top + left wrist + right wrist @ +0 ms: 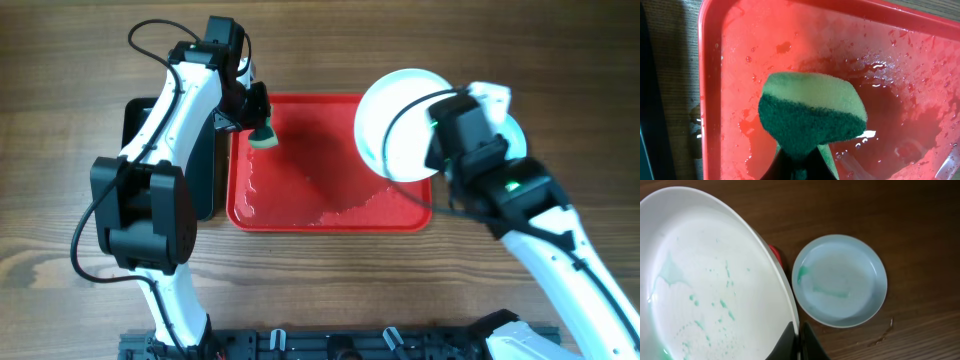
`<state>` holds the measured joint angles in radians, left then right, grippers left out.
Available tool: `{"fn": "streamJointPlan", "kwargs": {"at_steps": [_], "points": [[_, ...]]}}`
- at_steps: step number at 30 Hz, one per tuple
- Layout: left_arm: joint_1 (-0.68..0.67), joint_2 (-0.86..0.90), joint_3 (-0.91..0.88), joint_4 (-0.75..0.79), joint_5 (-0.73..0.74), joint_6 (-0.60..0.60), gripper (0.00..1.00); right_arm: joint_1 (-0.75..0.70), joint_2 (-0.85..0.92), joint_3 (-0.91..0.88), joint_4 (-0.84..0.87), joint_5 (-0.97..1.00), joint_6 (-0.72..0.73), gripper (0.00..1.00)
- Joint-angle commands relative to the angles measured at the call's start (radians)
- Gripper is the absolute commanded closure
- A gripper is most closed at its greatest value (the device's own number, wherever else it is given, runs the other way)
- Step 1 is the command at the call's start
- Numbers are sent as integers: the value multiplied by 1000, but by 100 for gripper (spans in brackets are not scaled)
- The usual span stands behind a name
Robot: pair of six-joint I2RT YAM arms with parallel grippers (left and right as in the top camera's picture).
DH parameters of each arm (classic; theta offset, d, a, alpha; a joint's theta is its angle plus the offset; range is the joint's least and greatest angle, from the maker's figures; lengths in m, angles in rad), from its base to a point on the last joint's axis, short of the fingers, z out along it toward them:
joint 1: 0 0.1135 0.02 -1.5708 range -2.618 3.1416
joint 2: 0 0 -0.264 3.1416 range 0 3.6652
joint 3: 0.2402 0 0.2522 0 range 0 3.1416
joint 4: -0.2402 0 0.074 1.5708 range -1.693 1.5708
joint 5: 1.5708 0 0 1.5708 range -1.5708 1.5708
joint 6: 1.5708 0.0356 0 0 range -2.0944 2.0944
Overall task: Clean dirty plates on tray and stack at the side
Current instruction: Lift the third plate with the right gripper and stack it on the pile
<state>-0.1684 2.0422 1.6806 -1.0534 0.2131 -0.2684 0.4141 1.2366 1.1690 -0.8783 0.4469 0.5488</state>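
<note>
From above, the left gripper [262, 122] is clamped on a green sponge [265, 137] over the wet red tray [300, 215], near its far-left corner. The right gripper [438, 128] pinches the white plate [385, 125] by its rim over the tray's right end.

Left wrist: the sponge hangs above puddled water.

Right wrist: the white plate is flecked green. A pale aqua plate [840, 280], smeared green, lies on the wooden table [920, 220].

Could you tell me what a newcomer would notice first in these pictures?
The wet red tray in the middle, with the left gripper holding a green sponge over its far left corner. Then the green-flecked white plate, pinched by the right gripper above the tray's right end, with a pale aqua plate on the table beside it.
</note>
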Motion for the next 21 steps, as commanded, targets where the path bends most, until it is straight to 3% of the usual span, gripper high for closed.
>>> {"fn": "streamJointPlan", "kwargs": {"at_steps": [1,11,21], "points": [[-4,-17,5,2,-6,-9,96,-150,-29,3,6,-229,-10,96],[-4,-17,5,2,-6,-9,96,-587,30,1,7,-310,-26,96],[-4,-17,5,2,-6,-9,96,-734,296,1,61,-330,-26,96]]}}
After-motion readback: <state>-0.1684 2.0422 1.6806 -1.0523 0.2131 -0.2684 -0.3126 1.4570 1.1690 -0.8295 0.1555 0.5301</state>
